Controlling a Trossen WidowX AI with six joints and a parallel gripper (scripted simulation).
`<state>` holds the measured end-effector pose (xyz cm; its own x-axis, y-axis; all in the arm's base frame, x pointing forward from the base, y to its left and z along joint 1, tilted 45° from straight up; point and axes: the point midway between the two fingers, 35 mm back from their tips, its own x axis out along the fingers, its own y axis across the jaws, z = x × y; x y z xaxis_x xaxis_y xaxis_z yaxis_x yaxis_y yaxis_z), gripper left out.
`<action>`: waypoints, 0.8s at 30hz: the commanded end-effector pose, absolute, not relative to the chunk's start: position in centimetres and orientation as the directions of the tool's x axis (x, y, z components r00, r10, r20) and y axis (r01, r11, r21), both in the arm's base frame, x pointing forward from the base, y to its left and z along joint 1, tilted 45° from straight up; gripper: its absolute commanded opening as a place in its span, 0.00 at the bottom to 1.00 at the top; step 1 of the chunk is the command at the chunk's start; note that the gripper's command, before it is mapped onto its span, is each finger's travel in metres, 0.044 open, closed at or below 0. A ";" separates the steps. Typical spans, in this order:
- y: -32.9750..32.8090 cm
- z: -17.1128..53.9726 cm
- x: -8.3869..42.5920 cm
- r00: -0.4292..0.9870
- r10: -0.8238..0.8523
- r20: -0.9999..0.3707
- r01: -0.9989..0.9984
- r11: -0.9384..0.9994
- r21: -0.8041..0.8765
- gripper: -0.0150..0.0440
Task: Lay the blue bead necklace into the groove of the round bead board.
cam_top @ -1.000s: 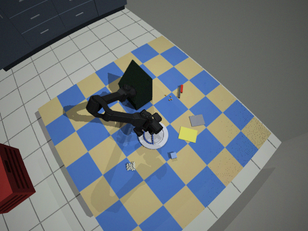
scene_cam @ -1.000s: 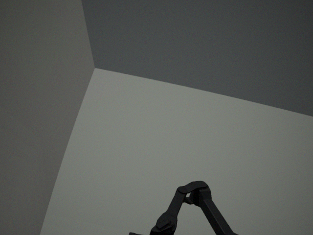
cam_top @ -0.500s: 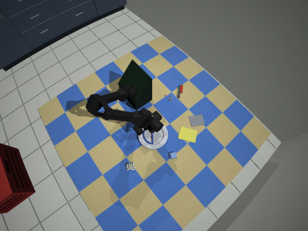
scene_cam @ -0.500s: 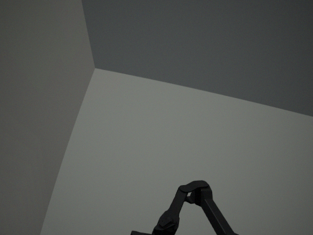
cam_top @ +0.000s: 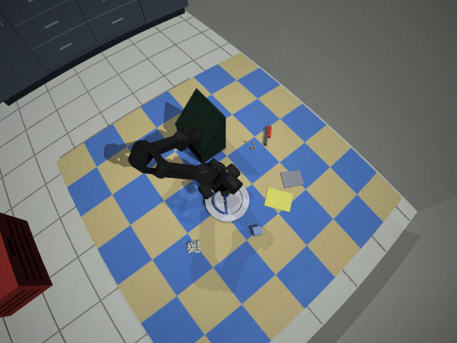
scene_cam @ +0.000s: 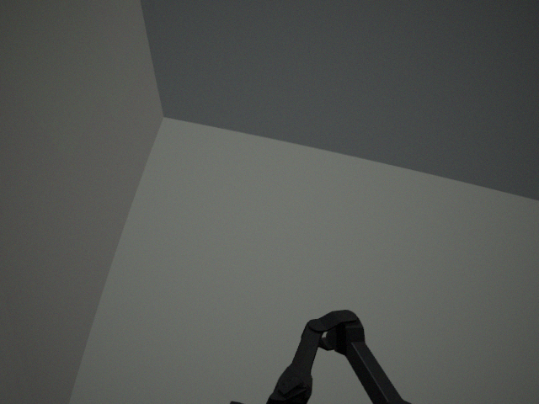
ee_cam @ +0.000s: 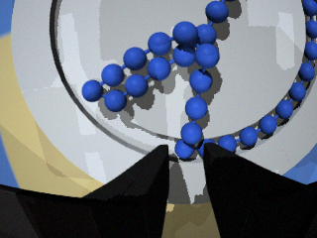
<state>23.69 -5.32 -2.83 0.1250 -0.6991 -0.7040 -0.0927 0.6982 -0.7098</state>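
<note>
In the wrist view, the pincer (cam_top: 224, 193) (ee_cam: 185, 153) stands slightly open, its tips narrowly apart at lower centre, beside beads; the blue bead necklace (cam_top: 226, 207) (ee_cam: 196, 107) follows the groove at right; its other beads cross the middle of the round bead board (cam_top: 242, 212) (ee_cam: 34, 99) in a folded strand.

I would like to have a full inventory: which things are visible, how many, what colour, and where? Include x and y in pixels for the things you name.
bead board (cam_top: 245, 206) (ee_cam: 35, 99): one, pale grey, under the gripper
necklace (cam_top: 226, 204) (ee_cam: 196, 107): one, blue, on the board, partly along its groove
small cube (cam_top: 256, 230): one, blue, near the board
flat squares: two, yellow (cam_top: 278, 199) and grey (cam_top: 292, 179)
bead cluster (cam_top: 193, 246): one, white
tiny pieces: several, orange
slim objects: two, red (cam_top: 268, 131) and dark grey (cam_top: 265, 139), side by side
slanted panel (cam_top: 206, 121): one, dark green
cabinets (cam_top: 73, 33): dark blue, back
crate (cam_top: 11, 269): one, red, left edge
arm (cam_top: 181, 171) (scene_cam: 370, 369): one, black
gripper (cam_top: 224, 194) (ee_cam: 185, 153): one, black, fingers apart
</note>
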 end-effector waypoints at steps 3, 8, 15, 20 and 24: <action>-5.3 -2.8 23.7 0.124 -0.699 -0.704 -0.092 0.698 -0.710 0.61; -5.3 -2.8 23.7 0.124 -0.699 -0.704 -0.092 0.698 -0.710 0.83; -5.0 -2.5 23.5 0.123 -0.700 -0.703 -0.099 0.696 -0.711 1.00; -5.0 -2.5 23.5 0.123 -0.700 -0.703 -0.099 0.696 -0.711 1.00; -5.0 -2.5 23.5 0.123 -0.700 -0.703 -0.099 0.696 -0.711 1.00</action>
<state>23.50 -5.00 -2.53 0.1236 -0.7002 -0.7031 -0.1046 0.6954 -0.7109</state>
